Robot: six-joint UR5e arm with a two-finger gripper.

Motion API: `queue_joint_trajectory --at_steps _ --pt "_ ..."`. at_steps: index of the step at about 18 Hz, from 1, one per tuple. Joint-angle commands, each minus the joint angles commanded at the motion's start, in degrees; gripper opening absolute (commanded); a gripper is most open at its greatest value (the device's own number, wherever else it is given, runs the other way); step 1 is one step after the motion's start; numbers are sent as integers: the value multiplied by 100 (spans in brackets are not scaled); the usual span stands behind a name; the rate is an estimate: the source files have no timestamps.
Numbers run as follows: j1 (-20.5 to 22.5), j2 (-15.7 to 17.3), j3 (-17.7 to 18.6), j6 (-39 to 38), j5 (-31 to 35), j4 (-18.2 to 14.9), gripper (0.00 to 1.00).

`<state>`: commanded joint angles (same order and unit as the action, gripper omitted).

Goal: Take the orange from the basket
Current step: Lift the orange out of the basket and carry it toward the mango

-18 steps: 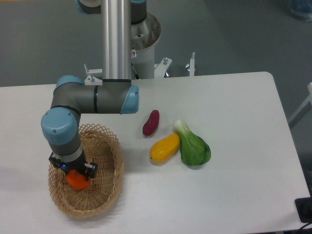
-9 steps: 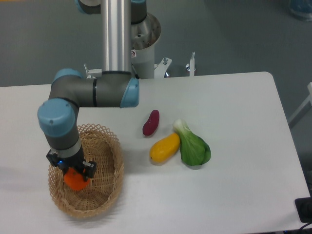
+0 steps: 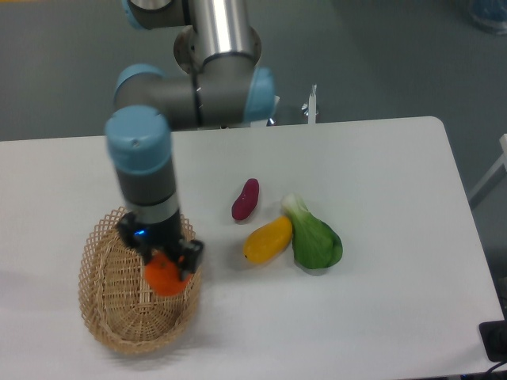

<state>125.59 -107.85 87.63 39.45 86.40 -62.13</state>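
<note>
As you look from the fixed camera, these are the things on the white table:
Gripper: the gripper [image 3: 164,269] points down over the right part of the basket, and its dark fingers [image 3: 188,255] sit on both sides of the orange; you see a small blue light on its body
Jaws: they are narrow and pressed on the orange, so the fruit is held between them
Orange: the orange [image 3: 164,276] is bright and round, it is inside the outline of the basket near the right rim; you cannot tell from this view if it touches the basket floor or hangs above it
Basket: the basket [image 3: 111,305] is oval, tan and woven, with an open lattice rim, and it stands at the front left of the table; beside the orange you see only its bare woven floor
Arm: the grey arm with light-blue joint caps comes from the back and goes down to the basket, a little tilted and blurred
Purple vegetable: the dark red-purple oblong vegetable [image 3: 245,199] lies near the middle of the table, well apart from the basket
Yellow fruit: the yellow-orange oblong fruit [image 3: 268,240] lies just in front of the purple one, to the right of the basket
Green vegetable: the leafy green vegetable [image 3: 314,236] with a pale stem touches the right side of the yellow fruit
Table: the table [image 3: 380,174] has a rounded back-right corner
</note>
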Motion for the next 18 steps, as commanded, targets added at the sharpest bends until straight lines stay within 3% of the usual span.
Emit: queue_joint_trajectory --at_steps 8,18 --pt "387 141 -44 396 -17 -133 56" --pt "572 185 -53 538 -79 -212 56"
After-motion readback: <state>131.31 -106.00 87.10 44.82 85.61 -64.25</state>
